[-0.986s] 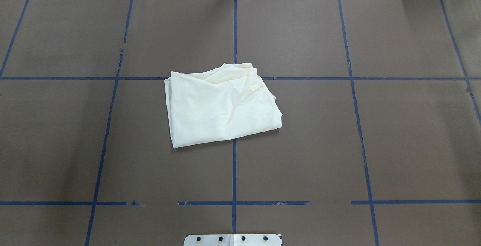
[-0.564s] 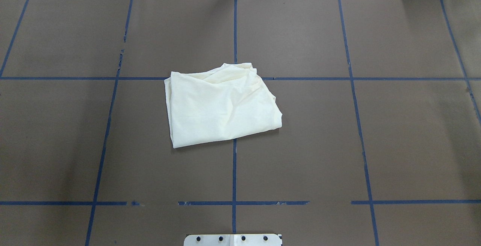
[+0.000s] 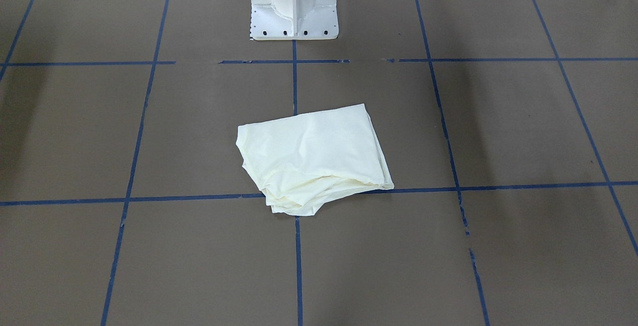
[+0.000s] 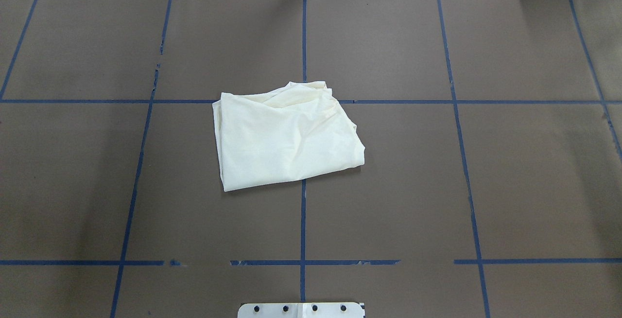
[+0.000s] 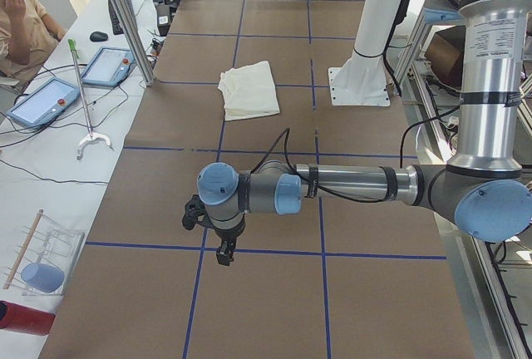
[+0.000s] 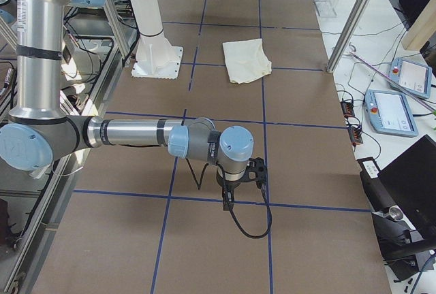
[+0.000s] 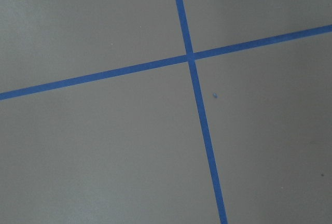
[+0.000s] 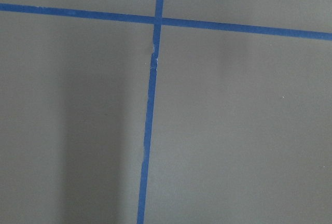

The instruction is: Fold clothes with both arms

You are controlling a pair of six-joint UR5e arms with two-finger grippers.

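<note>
on the table (image 4: 486, 186), folded cream shirt (image 4: 286, 135)

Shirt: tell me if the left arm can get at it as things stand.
Probably yes. The shirt lies alone on the table, nothing on or beside it. The left arm hangs its end effector over bare surface toward its own end, with only open table between.
</note>
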